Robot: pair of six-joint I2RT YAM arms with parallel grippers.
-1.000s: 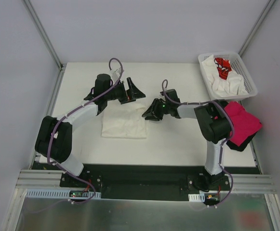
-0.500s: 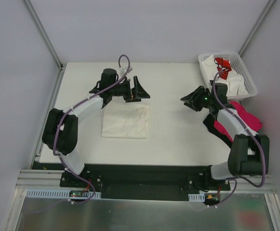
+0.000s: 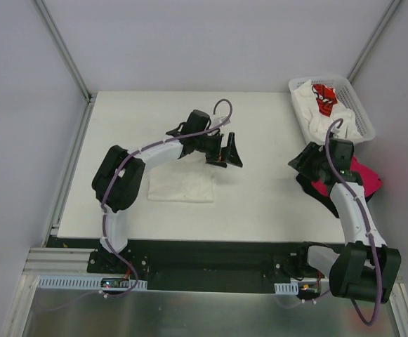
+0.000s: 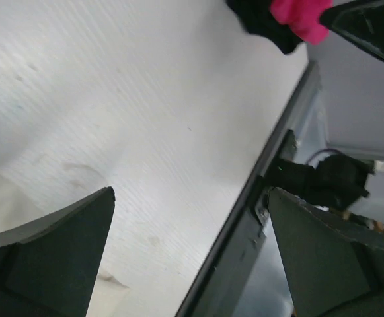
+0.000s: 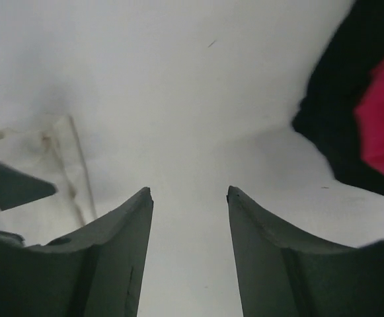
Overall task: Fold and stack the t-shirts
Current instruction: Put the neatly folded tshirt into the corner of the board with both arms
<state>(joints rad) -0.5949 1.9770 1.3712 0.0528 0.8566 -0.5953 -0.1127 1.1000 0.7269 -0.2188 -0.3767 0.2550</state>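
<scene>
A folded cream t-shirt (image 3: 182, 184) lies on the table left of centre; in the right wrist view the same folded shirt (image 5: 36, 148) shows at the left. A magenta-pink t-shirt (image 3: 354, 175) lies on a black one (image 3: 309, 184) at the table's right edge; the pink one (image 5: 382, 119) and the black one (image 5: 340, 112) also show in the right wrist view. My left gripper (image 3: 226, 157) hangs wide open over bare table right of the folded shirt, holding nothing (image 4: 192, 193). My right gripper (image 3: 300, 161) is open and empty (image 5: 189, 189), just left of the black and pink shirts.
A white lattice basket (image 3: 362, 116) at the back right corner holds cream-white shirts (image 3: 326, 123) and one white shirt with red print (image 3: 324, 97). The table's near edge and black rail (image 4: 244, 218) run past my left gripper. Grey walls enclose the table.
My left arm swung right, from above the folded shirt to the table's middle. My right arm swung away from the folded shirt to the pink and black shirts, its jaws widening.
</scene>
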